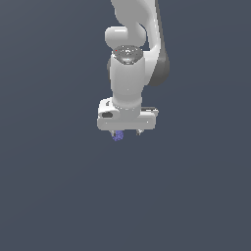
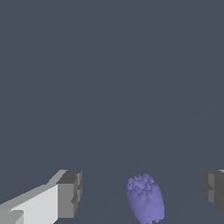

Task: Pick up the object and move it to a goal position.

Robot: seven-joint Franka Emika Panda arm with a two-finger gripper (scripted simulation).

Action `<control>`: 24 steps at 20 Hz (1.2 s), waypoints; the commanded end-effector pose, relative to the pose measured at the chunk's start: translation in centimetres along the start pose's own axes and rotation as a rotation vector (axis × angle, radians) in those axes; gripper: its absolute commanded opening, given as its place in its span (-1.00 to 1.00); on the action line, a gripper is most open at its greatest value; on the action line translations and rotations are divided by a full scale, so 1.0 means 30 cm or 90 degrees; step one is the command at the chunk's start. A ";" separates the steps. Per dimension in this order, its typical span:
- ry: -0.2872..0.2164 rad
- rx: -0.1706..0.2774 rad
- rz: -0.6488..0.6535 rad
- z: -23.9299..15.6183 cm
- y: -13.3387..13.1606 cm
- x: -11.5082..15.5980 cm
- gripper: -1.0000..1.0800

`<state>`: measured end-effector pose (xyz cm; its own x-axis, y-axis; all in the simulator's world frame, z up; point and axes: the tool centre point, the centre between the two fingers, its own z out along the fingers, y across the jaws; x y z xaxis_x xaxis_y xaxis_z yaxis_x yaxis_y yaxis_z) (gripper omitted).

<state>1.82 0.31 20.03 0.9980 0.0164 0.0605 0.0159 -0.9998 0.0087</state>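
The object [image 1: 117,136] is a small purple-blue, bumpy lump just below the white gripper [image 1: 128,132], toward the exterior view's left side of it. In the wrist view the object [image 2: 146,201] lies between the two dark finger pads [image 2: 70,192], with a clear gap on each side. The gripper [image 2: 141,190] is open and straddles the object without touching it. The hand hides part of the object in the exterior view. No goal marker shows in either view.
The white arm [image 1: 128,73] hangs straight down from the top of the exterior view. A plain dark grey surface [image 1: 59,196] fills everything else in view.
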 end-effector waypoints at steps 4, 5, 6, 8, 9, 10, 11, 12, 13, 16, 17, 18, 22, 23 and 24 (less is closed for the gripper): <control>0.003 -0.003 0.005 -0.010 0.019 0.005 0.92; 0.006 -0.005 0.010 -0.017 0.033 0.009 0.92; 0.009 -0.008 0.015 -0.027 0.052 0.014 0.92; 0.015 -0.013 0.025 -0.045 0.087 0.023 0.92; 0.017 -0.015 0.029 -0.050 0.098 0.025 0.92; 0.019 -0.016 0.031 -0.054 0.105 0.027 0.92; 0.019 -0.016 0.032 -0.055 0.108 0.027 0.92; 0.019 -0.016 0.032 -0.055 0.107 0.027 0.92; 0.018 -0.015 0.030 -0.053 0.103 0.026 0.92; 0.018 -0.015 0.031 -0.052 0.102 0.025 0.92; 0.018 -0.015 0.034 -0.051 0.103 0.025 0.92; 0.018 -0.015 0.037 -0.049 0.103 0.023 0.92; 0.016 -0.013 0.058 -0.036 0.103 0.013 0.92; 0.016 -0.013 0.066 -0.032 0.103 0.010 0.92; 0.015 -0.012 0.074 -0.027 0.103 0.006 0.92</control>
<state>2.15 -2.77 21.10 0.9928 -0.0820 0.0869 -0.0842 -0.9962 0.0220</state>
